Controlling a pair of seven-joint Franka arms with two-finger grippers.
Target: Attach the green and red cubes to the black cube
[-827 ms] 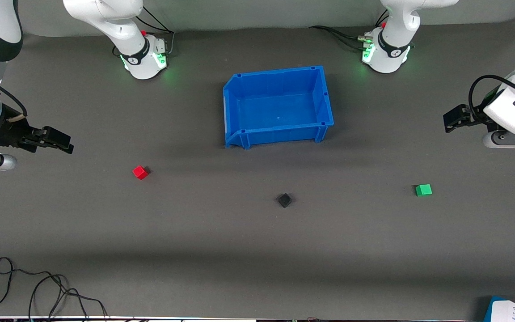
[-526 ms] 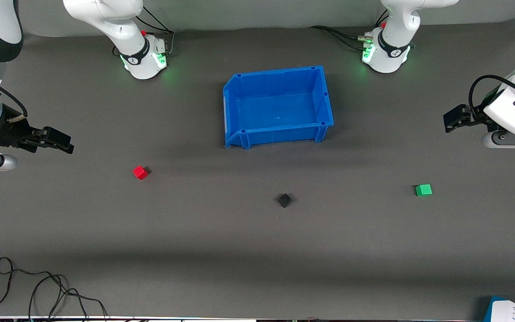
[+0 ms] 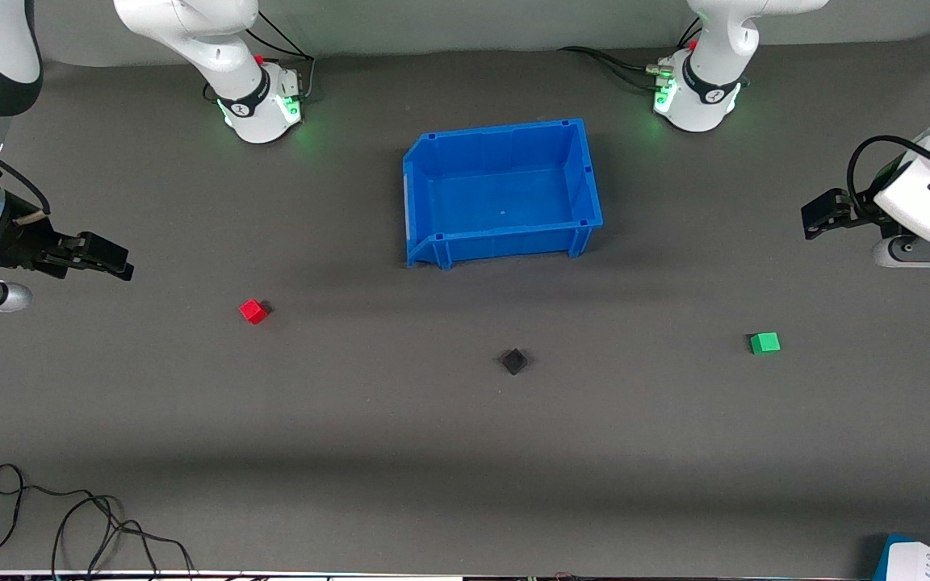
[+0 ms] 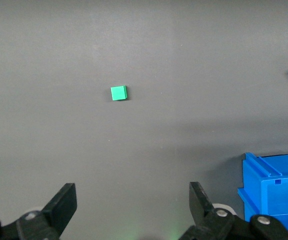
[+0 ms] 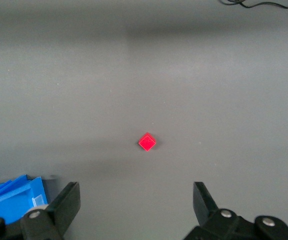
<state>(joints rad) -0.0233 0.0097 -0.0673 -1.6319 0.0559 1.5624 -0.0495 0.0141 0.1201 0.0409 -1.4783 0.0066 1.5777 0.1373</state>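
Nothing has moved since 0.8 s ago; task not started. Dark grey table, blue bin empty at mid-table. Left gripper and right gripper both hang at the table ends, fingers apart, empty. Green cube, black cube, red cube lie well apart. Cable at the near edge.

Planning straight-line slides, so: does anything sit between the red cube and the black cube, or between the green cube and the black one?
Nothing visible does. Bare table lies between the red cube and the black cube, and between it and the green cube.
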